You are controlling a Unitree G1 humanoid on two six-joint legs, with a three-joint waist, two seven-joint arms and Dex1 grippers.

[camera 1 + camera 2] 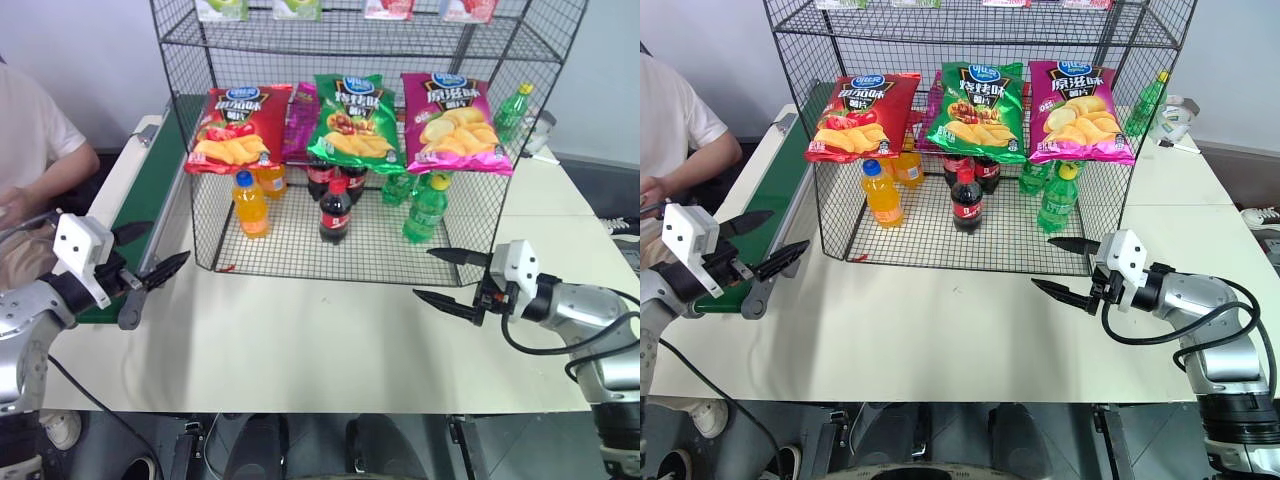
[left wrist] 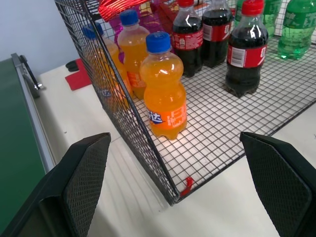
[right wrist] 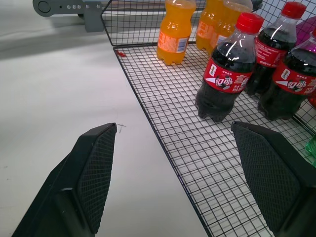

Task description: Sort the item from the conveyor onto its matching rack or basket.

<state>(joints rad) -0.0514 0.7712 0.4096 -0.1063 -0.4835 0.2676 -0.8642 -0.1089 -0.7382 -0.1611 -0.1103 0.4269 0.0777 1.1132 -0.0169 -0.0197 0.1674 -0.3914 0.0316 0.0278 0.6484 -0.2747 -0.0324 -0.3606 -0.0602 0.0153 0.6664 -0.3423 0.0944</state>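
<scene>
On the far left: a person (image 1: 35, 150) in a white shirt sits beside the conveyor (image 1: 135, 215), whose dark green belt runs along the left edge of the surface (image 1: 320, 345).
My left claw (image 1: 150, 262): hangs over the near end of the conveyor at the corner of the surface, fingers spread wide, nothing between them.
Rack (image 1: 360, 130): tall black wire grid standing at the back of the surface, between my two claws and beyond them.
Hanging on the rack front, left to right: red crisp bag (image 1: 232, 127), green crisp bag (image 1: 353, 120), magenta crisp bag (image 1: 455, 122); the green one is in the middle, partly overlapping a purple packet (image 1: 299, 120) behind it.
Rack floor, left to right: orange soda bottles (image 1: 251, 204), cola bottles (image 1: 336, 208), green soda bottles (image 1: 428, 208), all upright.
Top tier: small packets (image 1: 298, 8) in a row, too cut off to tell apart.
My right claw (image 1: 452, 276): hovers over the bare surface just in front of the rack's right corner, fingers spread wide, pinching nothing.
Behind the rack on the right: one more green bottle (image 1: 513, 110).
</scene>
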